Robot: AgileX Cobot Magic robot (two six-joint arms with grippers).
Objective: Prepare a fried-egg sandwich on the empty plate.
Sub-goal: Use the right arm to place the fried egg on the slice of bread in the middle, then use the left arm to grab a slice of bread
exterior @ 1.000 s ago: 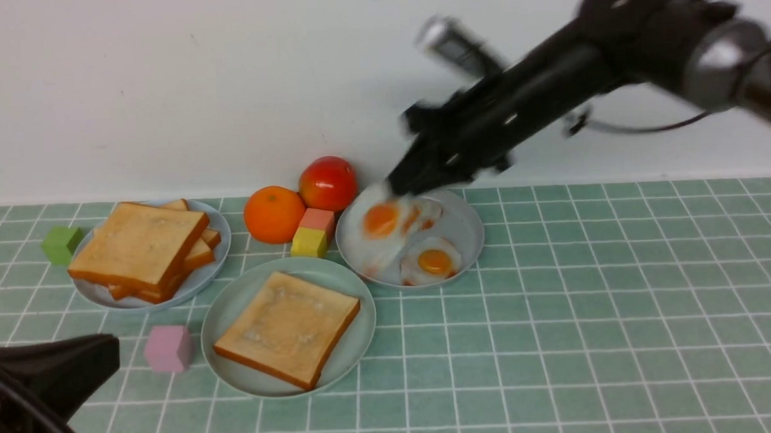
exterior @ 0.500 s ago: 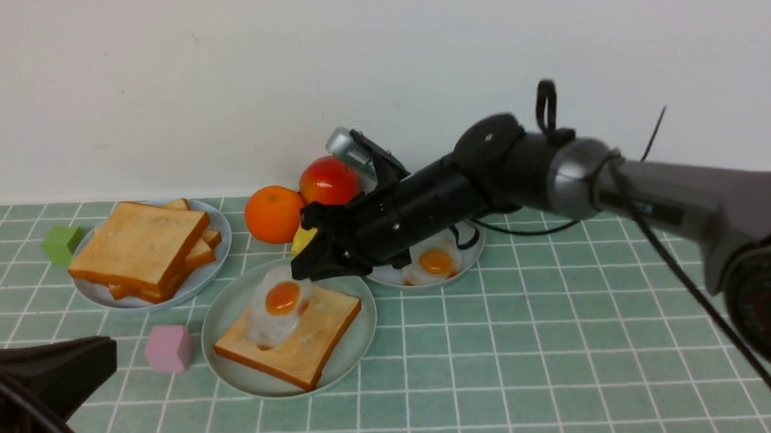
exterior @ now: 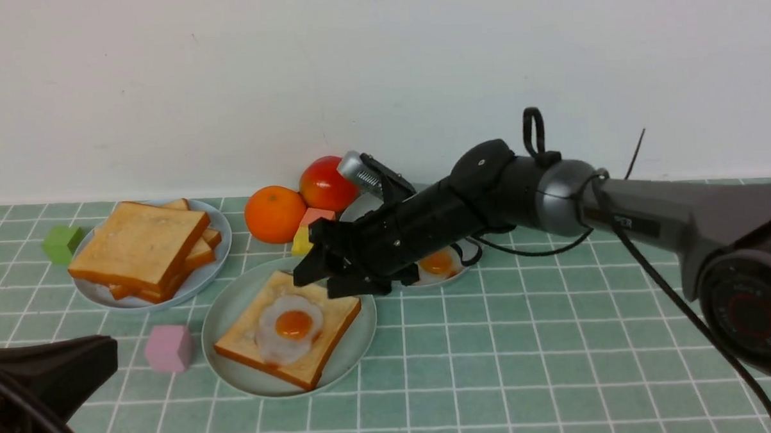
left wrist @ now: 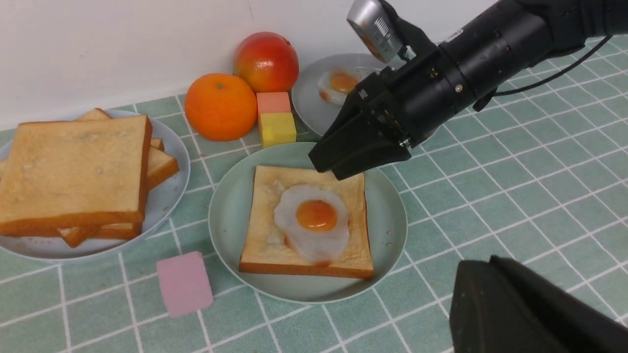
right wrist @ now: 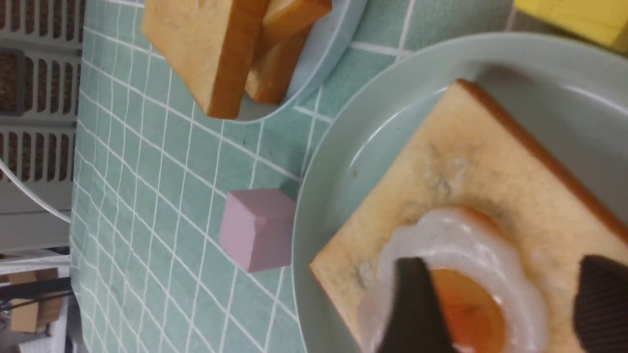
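Observation:
The pale mint plate [exterior: 225,312] holds one toast slice [exterior: 334,321] with a fried egg [exterior: 291,329] lying flat on it. My right gripper [exterior: 314,286] hovers just above the slice's far edge, open and empty, its arm reaching in from the right. In the right wrist view its fingers [right wrist: 417,304] stand apart on either side of the yolk of the egg [right wrist: 441,240]. The left wrist view shows the egg [left wrist: 314,223], the toast [left wrist: 257,235] and the plate [left wrist: 230,206]. My left gripper [left wrist: 473,267] is shut and empty, low at the front left [exterior: 108,361].
A grey-blue plate [exterior: 216,248] at the left holds stacked toast slices [exterior: 136,251]. Another grey-blue plate [exterior: 358,212] under my right arm holds an egg [exterior: 437,264]. An orange [exterior: 274,214], a red fruit [exterior: 323,183], stacked pink and yellow blocks [exterior: 309,229], a green cube [exterior: 61,244] and a pink cube [exterior: 167,348] stand around.
My right gripper carried an egg from the back plate over to the toast on the mint plate. It has let go, and the egg now lies flat.

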